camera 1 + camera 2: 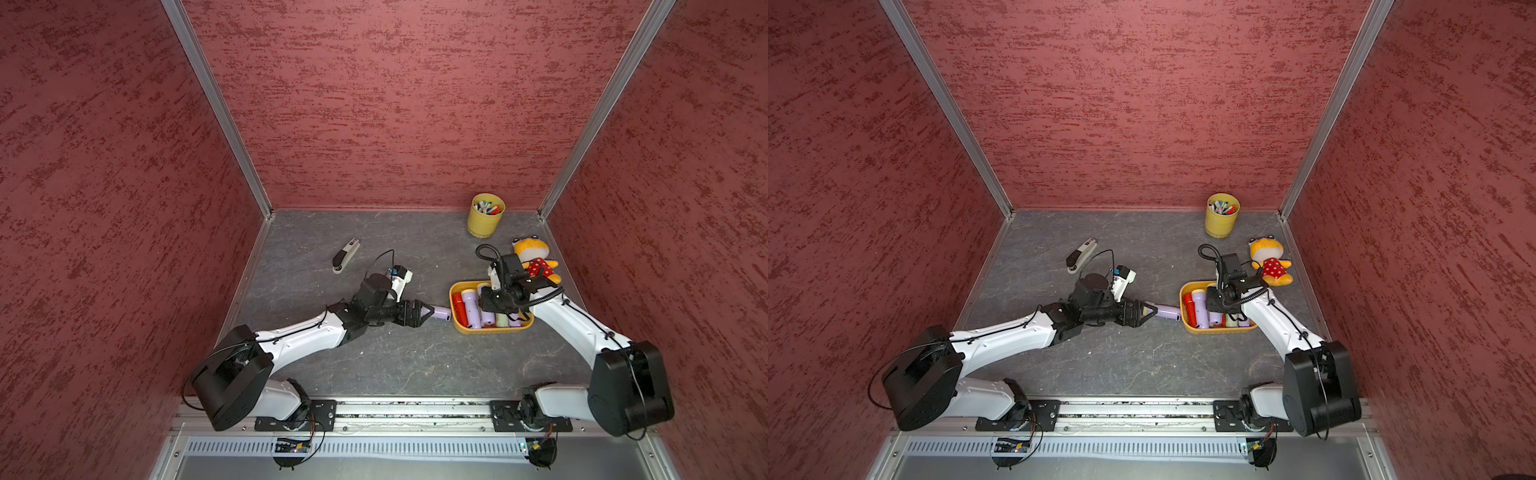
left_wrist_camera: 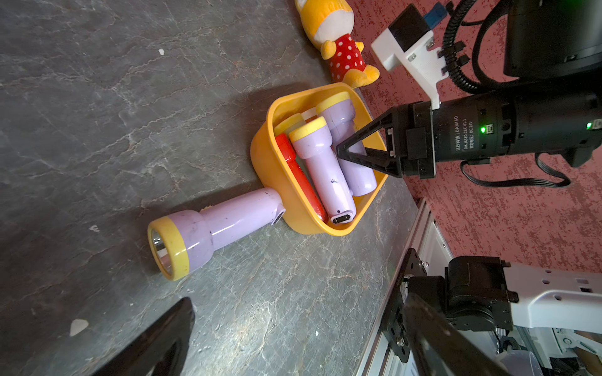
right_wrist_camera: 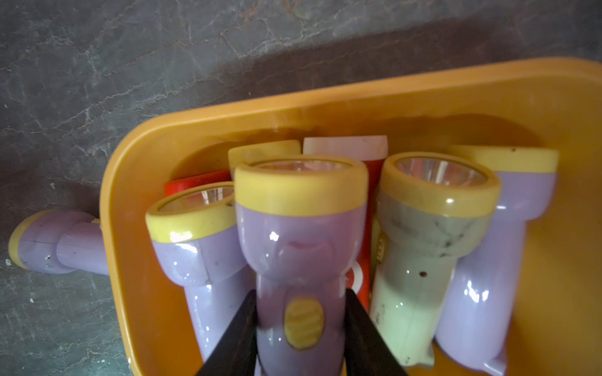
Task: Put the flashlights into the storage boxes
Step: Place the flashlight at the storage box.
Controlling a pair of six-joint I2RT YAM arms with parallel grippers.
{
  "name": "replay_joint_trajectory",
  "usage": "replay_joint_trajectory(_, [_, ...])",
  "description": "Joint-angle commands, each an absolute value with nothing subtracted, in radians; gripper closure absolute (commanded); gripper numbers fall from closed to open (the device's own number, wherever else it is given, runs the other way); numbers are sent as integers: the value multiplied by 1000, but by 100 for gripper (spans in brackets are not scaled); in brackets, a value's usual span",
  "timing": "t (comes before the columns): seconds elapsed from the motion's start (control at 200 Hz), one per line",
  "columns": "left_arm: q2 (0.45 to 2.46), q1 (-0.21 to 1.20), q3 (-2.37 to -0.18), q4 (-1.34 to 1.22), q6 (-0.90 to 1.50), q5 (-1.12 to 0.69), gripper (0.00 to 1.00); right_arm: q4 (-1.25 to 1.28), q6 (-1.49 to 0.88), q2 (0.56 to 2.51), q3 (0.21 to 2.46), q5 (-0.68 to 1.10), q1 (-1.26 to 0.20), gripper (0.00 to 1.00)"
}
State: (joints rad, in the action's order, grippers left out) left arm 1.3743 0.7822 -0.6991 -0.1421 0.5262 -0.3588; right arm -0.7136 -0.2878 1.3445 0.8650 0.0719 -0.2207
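The orange-yellow storage box [image 1: 455, 325] [image 1: 1185, 325] [image 3: 228, 114] sits on the right of the grey floor. It holds several flashlights: lilac ones, a pale green one [image 3: 420, 276] and red ones [image 1: 458, 306]. My right gripper [image 3: 301, 312] [image 1: 488, 305] hangs over the box, shut on the body of a lilac flashlight [image 3: 299, 228] with a yellow head. Another lilac flashlight [image 1: 441, 312] [image 1: 1168, 311] [image 2: 228, 221] lies on the floor, its tail against the box's left wall. My left gripper [image 1: 428, 311] is open just behind its head, not touching it in the left wrist view.
A yellow cup of pens [image 1: 485, 216] stands at the back right. A plush toy [image 1: 536, 259] [image 2: 342, 52] lies just behind the box, near the right wall. A grey-white stapler-shaped device [image 1: 345, 255] lies at the back left. Red walls close in three sides.
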Motion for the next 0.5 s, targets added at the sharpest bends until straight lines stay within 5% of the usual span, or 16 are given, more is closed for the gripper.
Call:
replay_joint_trajectory(0.0, [1348,787,-684,-153,519,-352,0,-748,-324,1348,874,77,-218,63])
replay_joint_trajectory(0.175, [1348,787,-686,-138,513,-347,0,-779,-331,1331,895,69,-218,51])
replay_joint_trajectory(0.496, [1344,787,-684,-140,514,-344,0,-767,-330,1327,941,55,-205,48])
